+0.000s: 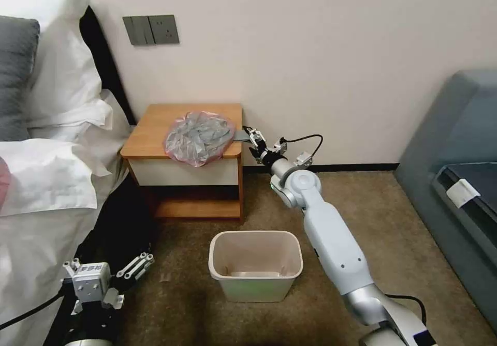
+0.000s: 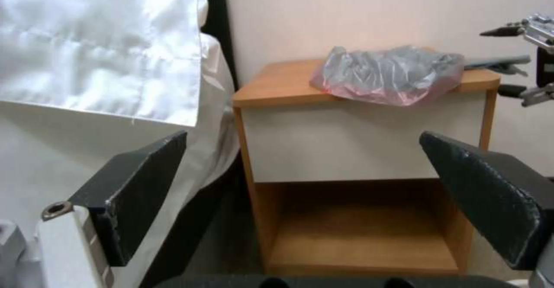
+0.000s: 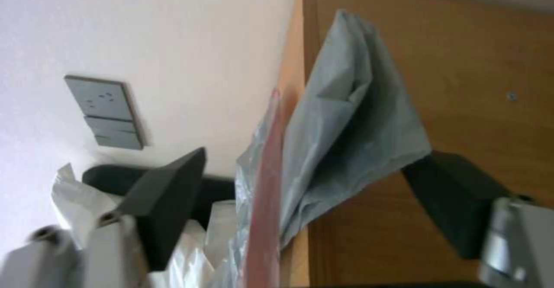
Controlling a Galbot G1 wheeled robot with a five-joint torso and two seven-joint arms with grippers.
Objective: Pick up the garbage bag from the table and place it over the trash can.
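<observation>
Right claw [image 3: 300,180] gaping astride garbage bag [image 3: 346,136] edge (wrist close-up), left claw [image 1: 111,276] open, parked low.

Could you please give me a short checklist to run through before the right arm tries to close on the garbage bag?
1. Right pincer open: ok.
2. Crinkled translucent grey plastic garbage bag with pinkish-red rim between its fingers: ok; an edge fold sits in the gap.
3. Bag lying on the orange-brown wooden bedside table: ok, overhanging the front edge.
4. Beige-cream plastic rectangular trash can upright on the carpet before the table: ok.
5. Left pincer open, low by the bed, away from the bag: ok.
</observation>
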